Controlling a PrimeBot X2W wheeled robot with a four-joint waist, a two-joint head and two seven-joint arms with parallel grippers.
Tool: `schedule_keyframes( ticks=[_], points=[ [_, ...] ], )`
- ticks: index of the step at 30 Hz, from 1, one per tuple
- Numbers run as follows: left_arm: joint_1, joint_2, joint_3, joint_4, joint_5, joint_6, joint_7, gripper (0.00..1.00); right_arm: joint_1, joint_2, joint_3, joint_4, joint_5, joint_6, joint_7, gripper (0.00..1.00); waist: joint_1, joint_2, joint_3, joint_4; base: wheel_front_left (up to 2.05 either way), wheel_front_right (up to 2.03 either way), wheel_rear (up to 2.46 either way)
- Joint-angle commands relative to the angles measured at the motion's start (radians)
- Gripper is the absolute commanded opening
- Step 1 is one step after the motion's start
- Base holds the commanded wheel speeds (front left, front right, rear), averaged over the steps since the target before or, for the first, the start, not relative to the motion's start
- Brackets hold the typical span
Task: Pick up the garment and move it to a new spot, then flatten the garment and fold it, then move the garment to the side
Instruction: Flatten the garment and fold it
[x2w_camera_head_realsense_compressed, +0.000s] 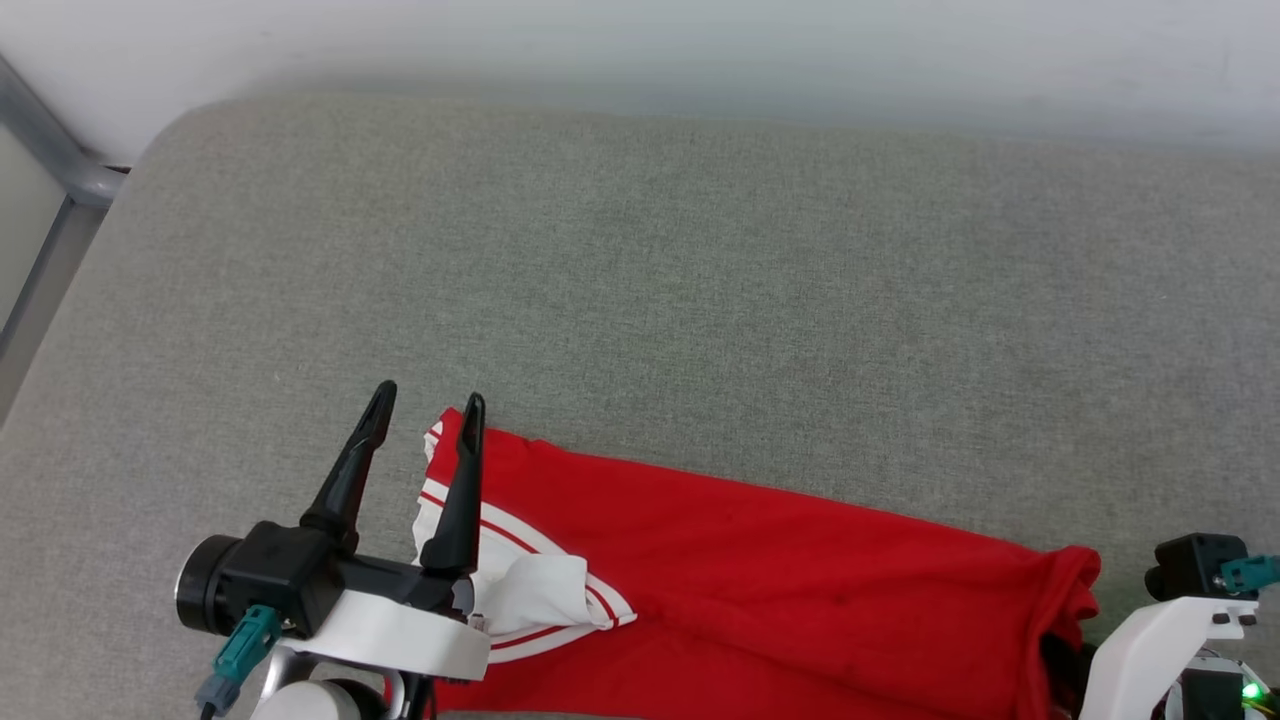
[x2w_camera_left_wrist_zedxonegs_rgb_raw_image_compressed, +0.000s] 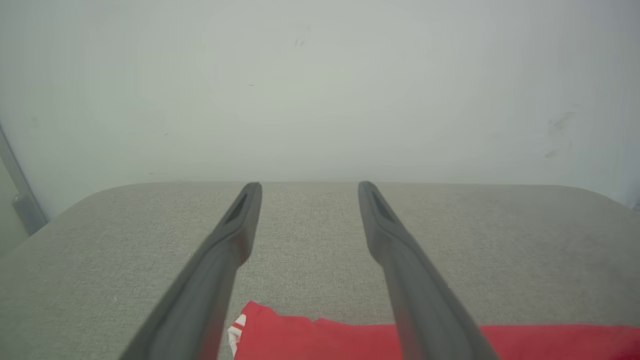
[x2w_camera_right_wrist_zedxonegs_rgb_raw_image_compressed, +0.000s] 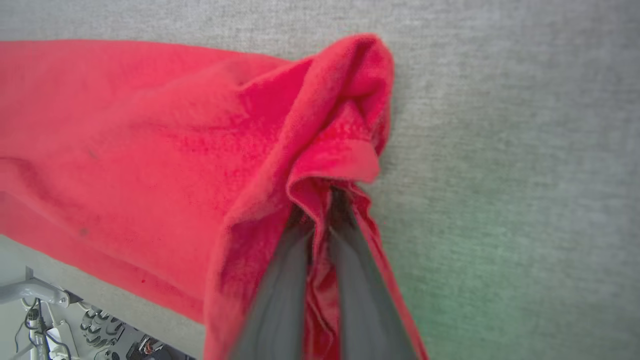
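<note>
- The right pincer (x2w_camera_right_wrist_zedxonegs_rgb_raw_image_compressed: 325, 195) is clenched on the garment (x2w_camera_right_wrist_zedxonegs_rgb_raw_image_compressed: 150, 150). Its two dark fingers (x2w_camera_right_wrist_zedxonegs_rgb_raw_image_compressed: 285, 280) are pressed close together, with a bunched fold of red cloth caught at their tips.
- The grip is taken at the garment's right-hand end, where the cloth is gathered into a raised peak. An edge pinch of this kind is judged to serve lifting or dragging the shirt to a new spot.
- The left pincer (x2w_camera_head_realsense_compressed: 428, 398) is released: its jaws are spread wide and nothing is held between them.
- It is held well above the garment's left end, one finger crossing the white sleeve (x2w_camera_head_realsense_compressed: 530, 590) with its red-striped trim. This is probably so that the opposite end can be taken and the shirt carried by both ends.
- In the left wrist view the red cloth is seen low between the open fingers, short of their tips, so no contact can be confirmed.
- The garment lies stretched in a long, fairly flat band along the near edge of the bench (x2w_camera_head_realsense_compressed: 700, 250), already partly folded.
- The padded grey bench beyond it is bare, which leaves room for spreading the shirt.
- A pale wall (x2w_camera_left_wrist_zedxonegs_rgb_raw_image_compressed: 320, 75) is seen behind the bench, and a metal frame (x2w_camera_head_realsense_compressed: 60, 160) at its far left corner.
</note>
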Motion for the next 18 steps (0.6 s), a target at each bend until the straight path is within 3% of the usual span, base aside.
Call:
schedule_keyframes(
  ticks=[1, 9, 18],
  points=[
    [0.01, -0.003, 0.002, 0.009, 0.008, -0.007, -0.002, 1.0, -0.002, 0.003, 0.016, 0.014, 0.006, 0.002, 0.004, 0.0, -0.0001, -0.0001, -0.017, -0.006, 0.0, 0.0, 0.0],
    [0.044, -0.004, 0.008, 0.042, 0.016, -0.007, -0.002, 1.0, -0.03, -0.038, -0.018, -0.02, 0.028, 0.001, 0.008, 0.0, -0.0001, -0.0001, -0.084, -0.027, 0.0, 0.0, 0.0],
    [0.074, 0.013, 0.012, 0.046, 0.026, 0.02, 0.011, 1.0, -0.039, -0.044, -0.16, -0.01, -0.001, 0.001, 0.056, 0.0, -0.0001, -0.0001, -0.119, -0.053, 0.0, 0.0, 0.0]
  ],
)
